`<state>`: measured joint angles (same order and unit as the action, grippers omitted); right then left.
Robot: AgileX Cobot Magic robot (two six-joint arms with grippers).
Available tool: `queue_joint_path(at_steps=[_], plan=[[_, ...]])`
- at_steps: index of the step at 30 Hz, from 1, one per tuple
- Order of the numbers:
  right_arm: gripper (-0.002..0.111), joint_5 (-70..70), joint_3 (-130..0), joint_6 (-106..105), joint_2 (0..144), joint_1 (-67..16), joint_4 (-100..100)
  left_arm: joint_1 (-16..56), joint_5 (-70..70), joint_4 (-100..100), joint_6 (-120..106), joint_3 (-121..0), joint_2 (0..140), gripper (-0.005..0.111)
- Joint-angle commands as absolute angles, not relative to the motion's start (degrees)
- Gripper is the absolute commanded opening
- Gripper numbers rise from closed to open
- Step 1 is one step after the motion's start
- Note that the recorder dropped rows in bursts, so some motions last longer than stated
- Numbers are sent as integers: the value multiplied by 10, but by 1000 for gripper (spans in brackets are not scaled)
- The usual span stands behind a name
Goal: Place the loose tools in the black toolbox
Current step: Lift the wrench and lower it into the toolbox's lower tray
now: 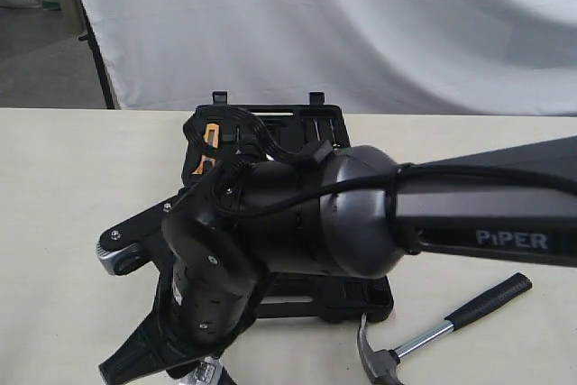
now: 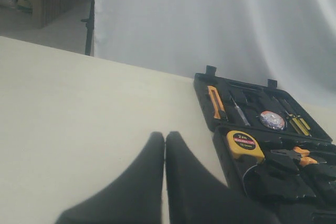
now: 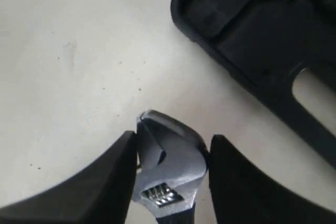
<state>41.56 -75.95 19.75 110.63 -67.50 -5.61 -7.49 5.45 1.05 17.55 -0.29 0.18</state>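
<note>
We find the right tool (image 3: 173,145) closed on the head of the adjustable wrench (image 3: 170,174), with contact apparent on both sides. The wrench is held above the counter (image 3: 79,51) near the handle edge of the open black toolbox (image 3: 262,40), not touching it. The left tool (image 2: 165,139) is pressed together and holds nothing. We judge the wrench stiff, dense, smooth steel. Held by the head alone it may pivot, so a firm grip nearer its balance point seems safer.
</note>
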Motion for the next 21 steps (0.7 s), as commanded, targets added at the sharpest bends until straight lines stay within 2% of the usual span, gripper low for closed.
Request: queue_joint_path(at_steps=[1, 7, 21], plan=[[0, 414, -782, 192, 1099, -656, -108, -89, 50, 13, 178, -4, 0, 1], [0, 353, -786, 191, 1106, -582, -107, -89, 50, 13, 178, -4, 0, 1], [0, 293, -786, 142, 1161, -582, -110, -89, 50, 13, 178, -4, 0, 1]])
